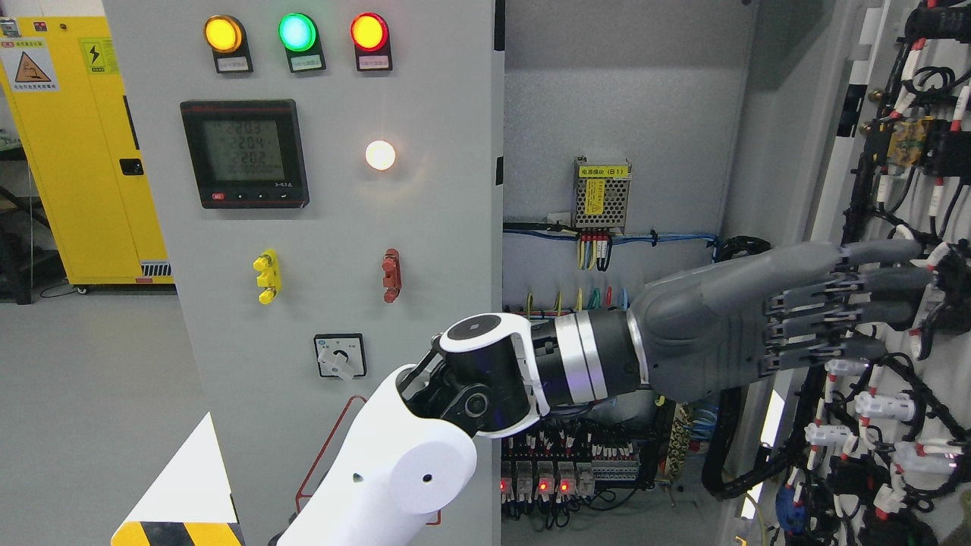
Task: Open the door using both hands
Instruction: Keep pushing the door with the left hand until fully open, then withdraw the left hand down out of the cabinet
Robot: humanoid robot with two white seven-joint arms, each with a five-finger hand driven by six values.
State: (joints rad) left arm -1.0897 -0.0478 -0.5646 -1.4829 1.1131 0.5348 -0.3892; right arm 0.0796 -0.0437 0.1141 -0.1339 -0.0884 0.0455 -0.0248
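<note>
Cabinet door (895, 227) stands swung open at the right; left hand (789, 318) reaches across to its wired inner face

Left arm enters at the bottom edge left of middle, white forearm (394, 470) rising to a black wrist, then the grey hand extended to the right. Fingers (872, 280) straight and close together, pointing at the inner side of the open door, tips among the black and white wiring (872, 425) there; whether they touch the door or grip anything cannot be told. Closed left panel (334, 227) carries yellow, green and red lamps along its top edge, a digital meter (244, 154) below, a lit white lamp, a rotary switch (340, 356) near its lower part. Cabinet interior shows a small power supply (601, 196) on the back wall and a terminal row with red LEDs at the bottom. Yellow cabinet (76, 152) stands at far left
</note>
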